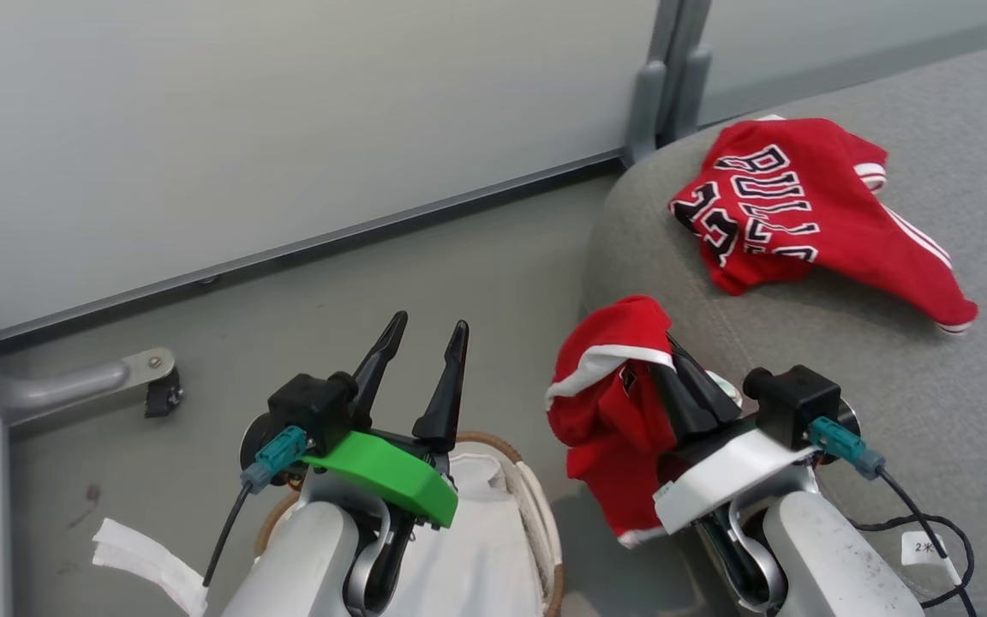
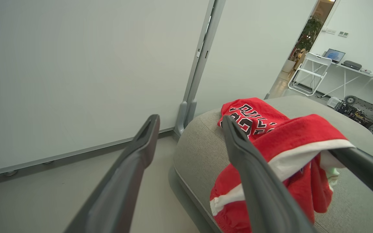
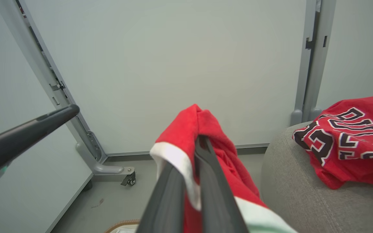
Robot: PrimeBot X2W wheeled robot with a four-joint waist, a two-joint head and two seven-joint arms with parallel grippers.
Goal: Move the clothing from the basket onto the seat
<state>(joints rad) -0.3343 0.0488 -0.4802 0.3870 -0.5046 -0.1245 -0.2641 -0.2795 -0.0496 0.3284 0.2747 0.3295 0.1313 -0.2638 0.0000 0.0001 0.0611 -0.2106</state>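
Mid-carry: red white-trimmed garment [image 1: 605, 403] clamped in right hand [image 1: 673, 353], hanging at rounded edge of grey seat [image 1: 888, 368], jersey [image 1: 768, 206] already lying there; left hand [image 1: 429, 330] apart and empty above basket [image 1: 538, 506]; next, probably reaching farther over seat, then releasing

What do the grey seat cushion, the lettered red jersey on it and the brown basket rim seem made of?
Large grey seat cushion: woven upholstery fabric, matte, with speckled texture.
Red lettered jersey: thin, probably synthetic knit; it drapes in soft folds.
Brown rim of the white basket: seemingly woven fibre or rope, too small to be sure.
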